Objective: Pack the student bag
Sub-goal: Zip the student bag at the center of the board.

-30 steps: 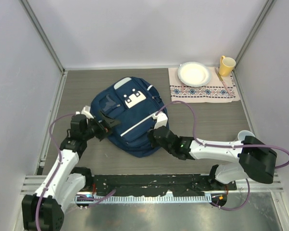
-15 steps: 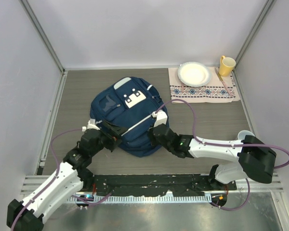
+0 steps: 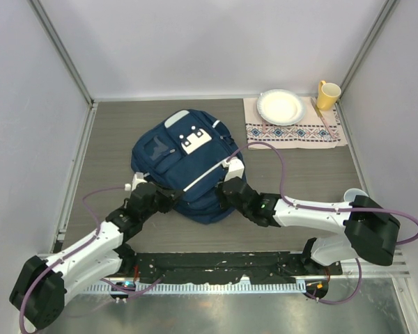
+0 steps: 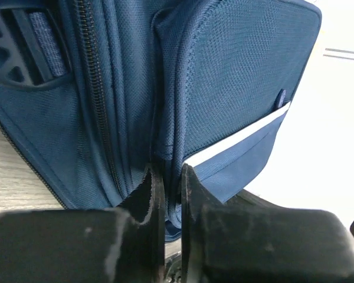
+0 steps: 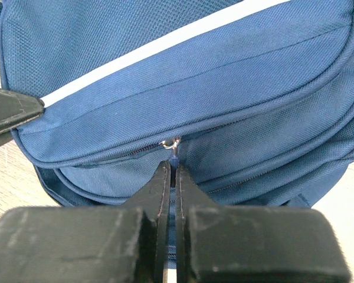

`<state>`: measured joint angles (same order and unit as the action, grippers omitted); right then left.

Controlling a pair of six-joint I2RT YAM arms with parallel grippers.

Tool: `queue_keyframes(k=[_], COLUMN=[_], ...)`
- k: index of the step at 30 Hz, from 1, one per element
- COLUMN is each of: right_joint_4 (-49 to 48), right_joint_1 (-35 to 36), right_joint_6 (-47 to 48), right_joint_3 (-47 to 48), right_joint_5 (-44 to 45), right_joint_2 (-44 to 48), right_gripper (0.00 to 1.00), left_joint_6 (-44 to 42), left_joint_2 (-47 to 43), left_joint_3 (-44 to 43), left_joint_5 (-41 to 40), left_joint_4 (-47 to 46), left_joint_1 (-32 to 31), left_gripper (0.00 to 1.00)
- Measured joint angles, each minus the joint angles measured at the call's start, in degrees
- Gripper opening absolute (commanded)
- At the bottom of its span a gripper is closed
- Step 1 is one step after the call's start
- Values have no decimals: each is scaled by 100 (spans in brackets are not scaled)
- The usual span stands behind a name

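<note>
Left end effector point(image 3: 167, 198) slid toward arm bases along student bag point(image 3: 195, 163), pinched onto side seam.

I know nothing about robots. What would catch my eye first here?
A big navy student bag lies in the middle of the scene. At its near edge the left hand pinches a fabric seam and the right hand is shut on a zipper pull. Far right, a white plate sits on a patterned mat, a yellow mug beside it.

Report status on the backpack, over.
Left gripper pinched on a backpack seam fold. Right gripper shut on the zipper pull. Backpack flat on the table, front up. Plate and yellow mug side by side on the embroidered cloth.
</note>
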<state>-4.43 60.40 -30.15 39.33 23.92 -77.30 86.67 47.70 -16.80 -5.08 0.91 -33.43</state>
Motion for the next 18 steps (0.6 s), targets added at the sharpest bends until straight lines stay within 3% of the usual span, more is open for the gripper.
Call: queue_keyframes(k=[9, 18], right_joint_4=[-9, -26], right_joint_1=[-26, -555], right_joint_6=[7, 238], right_joint_3=[-13, -13], right_joint_5=[13, -190], right_joint_2=[9, 22], right_gripper=[1, 1], left_joint_6=[-984, -2870], left_joint_2=[-400, -660], left_joint_3=[-275, -756], left_joint_5=[-188, 1108], left_joint_4=[601, 1829], left_joint_1=[61, 1657], left_gripper=[0, 0])
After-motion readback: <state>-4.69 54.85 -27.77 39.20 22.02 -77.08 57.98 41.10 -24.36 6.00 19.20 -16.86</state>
